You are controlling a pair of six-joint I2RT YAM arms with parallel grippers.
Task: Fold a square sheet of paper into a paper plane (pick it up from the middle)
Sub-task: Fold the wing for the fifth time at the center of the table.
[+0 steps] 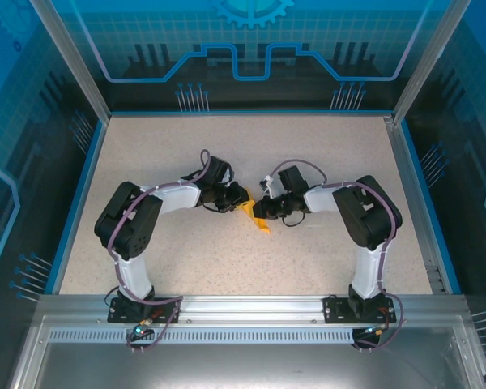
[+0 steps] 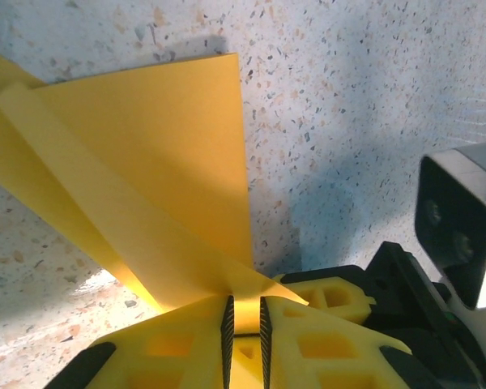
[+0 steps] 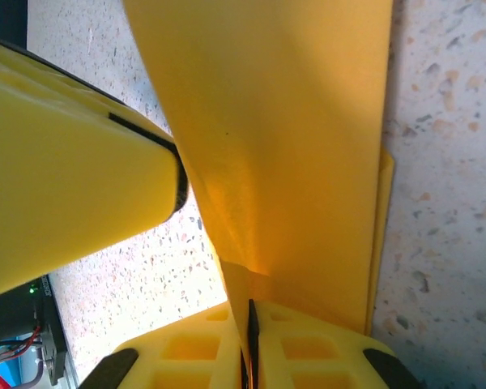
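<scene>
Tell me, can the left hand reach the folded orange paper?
Probably yes: the left hand is right at the folded orange paper, with nothing between them; the right hand grips it.

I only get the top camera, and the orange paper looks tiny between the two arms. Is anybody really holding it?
Observer: Yes. In the left wrist view the left gripper has its jaws slightly open at a corner of the orange paper.
Operator: What about the other arm?
Observer: The right wrist view shows the right gripper with its jaws shut on the paper, and the sheet rises up out of them.
Operator: Is it just one flat square?
Observer: No. The left wrist view shows a long folded flap lying diagonally across it.
</scene>
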